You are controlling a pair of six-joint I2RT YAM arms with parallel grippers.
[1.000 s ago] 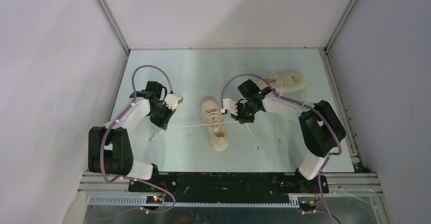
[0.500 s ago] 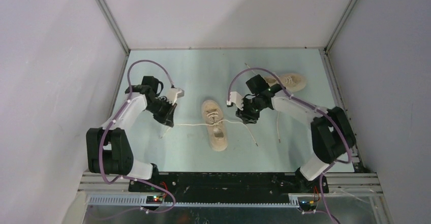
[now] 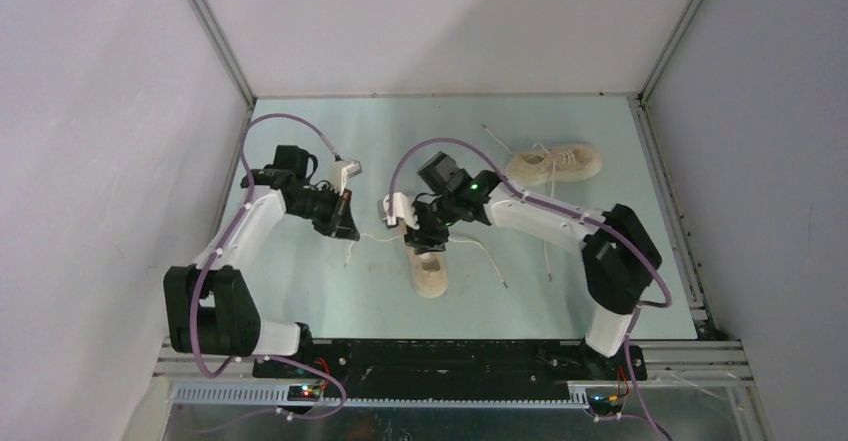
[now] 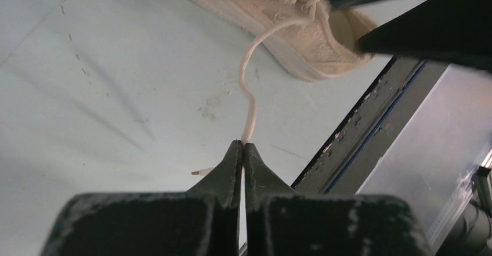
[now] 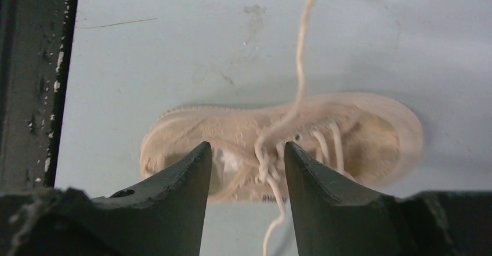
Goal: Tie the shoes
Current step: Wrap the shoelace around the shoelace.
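The near shoe (image 3: 431, 273) lies at the table's middle, cream with off-white laces, and the far shoe (image 3: 556, 161) lies at the back right. My left gripper (image 3: 346, 225) is just left of the near shoe. In the left wrist view the left gripper (image 4: 242, 145) is shut on a slack lace (image 4: 250, 93) that curves up to the shoe (image 4: 290, 32). My right gripper (image 3: 420, 237) hovers over the near shoe's lacing. In the right wrist view the right gripper (image 5: 246, 147) is open, the knot (image 5: 264, 164) showing between its fingers above the shoe (image 5: 371, 134).
The other lace end (image 3: 492, 258) trails right of the near shoe. A loose lace (image 3: 548, 251) from the far shoe lies further right. A metal rail (image 3: 450, 356) runs along the near edge. Enclosure walls (image 3: 120, 161) stand on the left, right and back.
My right gripper has let go of the lace, opened, and moved left over the near shoe. My left gripper moved right toward the shoe, and the taut lace has gone slack.
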